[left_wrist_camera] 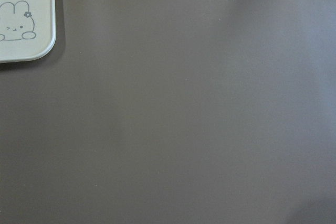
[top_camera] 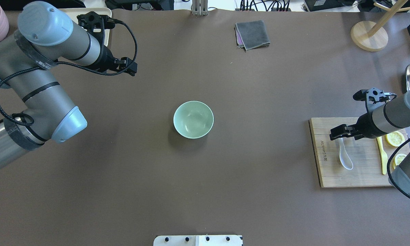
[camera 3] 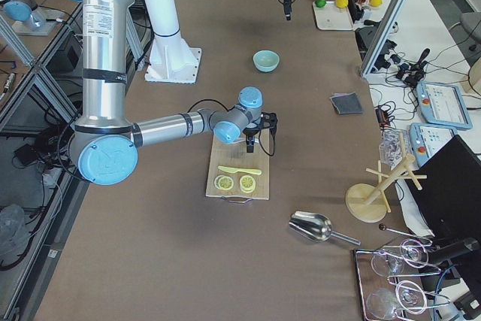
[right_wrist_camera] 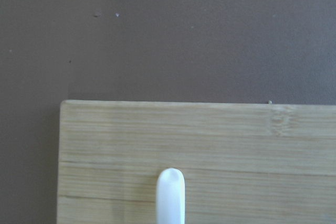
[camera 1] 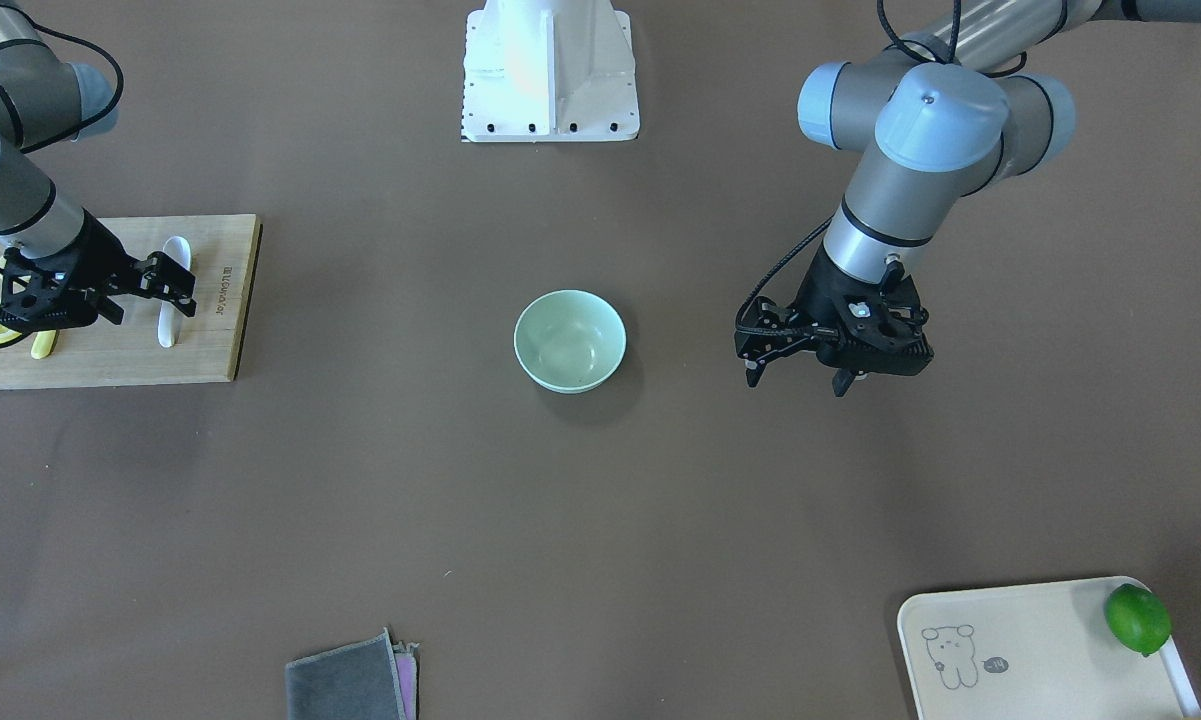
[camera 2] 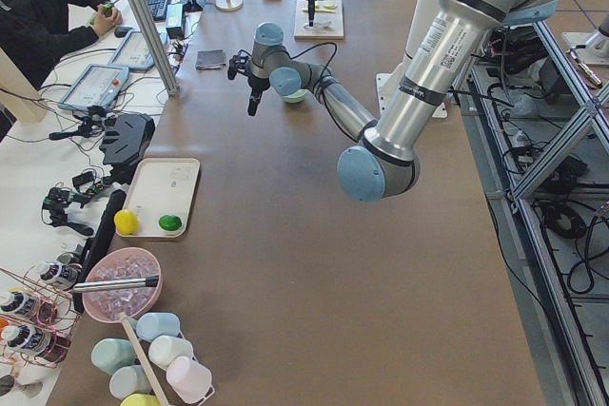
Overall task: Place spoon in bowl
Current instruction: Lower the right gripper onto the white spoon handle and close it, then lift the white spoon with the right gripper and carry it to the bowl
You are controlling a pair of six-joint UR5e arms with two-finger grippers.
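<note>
The white spoon (camera 1: 169, 322) lies on a wooden cutting board (camera 1: 110, 350) at the table's right end, scoop toward the robot. It also shows in the overhead view (top_camera: 345, 159), and its handle tip shows in the right wrist view (right_wrist_camera: 170, 195). My right gripper (camera 1: 172, 285) hovers over the spoon's handle, open and empty. The pale mint-green bowl (camera 1: 569, 340) stands empty at the table's middle, and shows in the overhead view (top_camera: 193, 119). My left gripper (camera 1: 798, 378) is open and empty above bare table, to the bowl's left.
A yellow knife (top_camera: 382, 155) and lemon slices (top_camera: 395, 138) lie on the board beside the spoon. A cream tray (camera 1: 1030, 650) with a lime (camera 1: 1138, 618) sits at the far left corner. A grey cloth (camera 1: 350, 685) lies at the far edge. The robot's base (camera 1: 550, 70) is behind the bowl.
</note>
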